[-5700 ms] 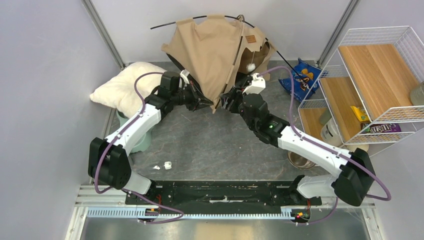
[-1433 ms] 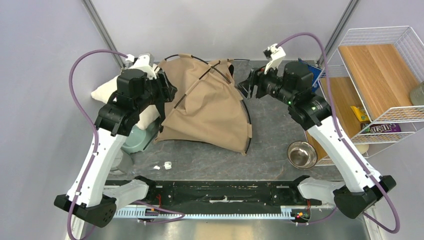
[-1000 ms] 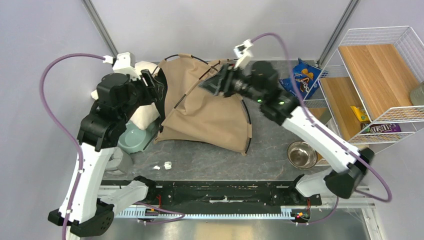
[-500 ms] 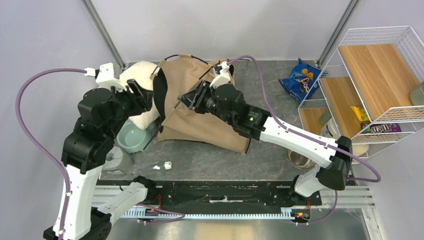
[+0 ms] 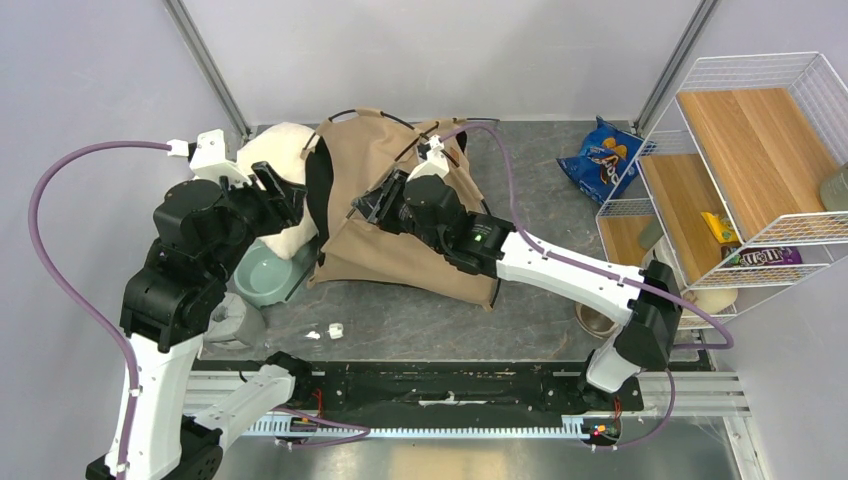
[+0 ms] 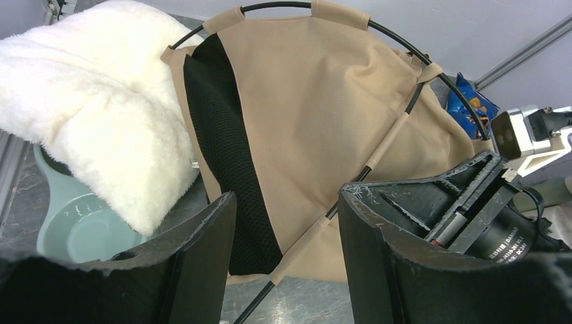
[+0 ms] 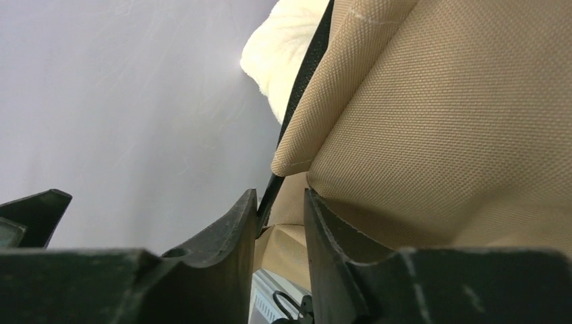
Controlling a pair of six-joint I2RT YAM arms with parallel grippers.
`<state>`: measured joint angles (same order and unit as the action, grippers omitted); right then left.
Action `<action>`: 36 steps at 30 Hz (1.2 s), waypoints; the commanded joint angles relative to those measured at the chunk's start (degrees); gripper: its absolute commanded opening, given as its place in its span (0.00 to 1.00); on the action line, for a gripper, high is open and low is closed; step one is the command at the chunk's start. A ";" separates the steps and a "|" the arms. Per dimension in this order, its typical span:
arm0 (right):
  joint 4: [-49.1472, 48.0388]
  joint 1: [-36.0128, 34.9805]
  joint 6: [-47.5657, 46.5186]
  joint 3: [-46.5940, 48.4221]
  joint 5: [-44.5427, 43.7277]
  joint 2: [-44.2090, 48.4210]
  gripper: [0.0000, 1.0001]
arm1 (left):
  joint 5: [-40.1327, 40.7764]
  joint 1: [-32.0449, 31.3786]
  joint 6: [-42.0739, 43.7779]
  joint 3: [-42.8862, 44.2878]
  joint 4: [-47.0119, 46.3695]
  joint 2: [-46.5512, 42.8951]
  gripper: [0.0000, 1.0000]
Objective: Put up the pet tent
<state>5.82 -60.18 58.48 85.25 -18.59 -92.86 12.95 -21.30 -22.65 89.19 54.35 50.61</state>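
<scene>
Two Arms, One Tent: Contents of the Table

One tan fabric pet tent with thin black crossing poles and a black mesh panel on its left flank. It sits on the grey stone-patterned table; every place below is given from it.

One fluffy white pillow, touching the tent's left edge.
One pale green bowl, to the front left of the tent, partly under the pillow.
One blue snack bag, to the right of the tent and apart from it.
One white wire rack with wooden shelves, well to the right of the tent, beyond the bag.
One steel bowl, to the front right of the tent, partly hidden by the right arm.
Two small white scraps, in front of the tent's left corner.

Two arms.
Left arm: rises high from its base, elbow up, wrist bent toward the tent. Left gripper hangs over the pillow at the tent's left edge, its fingers spread apart with nothing between them.
Right arm: reaches low from its base, across and over the tent's front right side. Right gripper sits on the tent's upper left face, its fingers drawn close onto a black pole and the tan fabric sleeve beside it.
</scene>
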 commanded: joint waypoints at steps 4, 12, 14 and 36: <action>-4.86 -0.20 -1.59 0.88 -5.21 -0.23 0.22 | -0.89 0.12 -1.95 -1.06 -0.12 -0.81 0.64; -4.30 -0.23 -8.14 -2.68 -10.24 5.33 0.00 | -2.73 0.13 -1.90 -2.00 -0.21 -0.16 0.64; -3.79 -0.22 -10.69 -3.76 -11.33 7.84 0.00 | -3.31 0.14 -2.01 -2.21 -0.36 0.19 0.64; -4.19 10.15 -25.08 -28.87 -6.28 29.66 0.00 | -22.55 0.10 -3.35 -18.29 -12.21 -0.41 0.64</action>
<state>3.60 -52.47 34.98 59.11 -26.11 -65.39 -5.80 -21.28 -24.03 73.43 46.46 50.57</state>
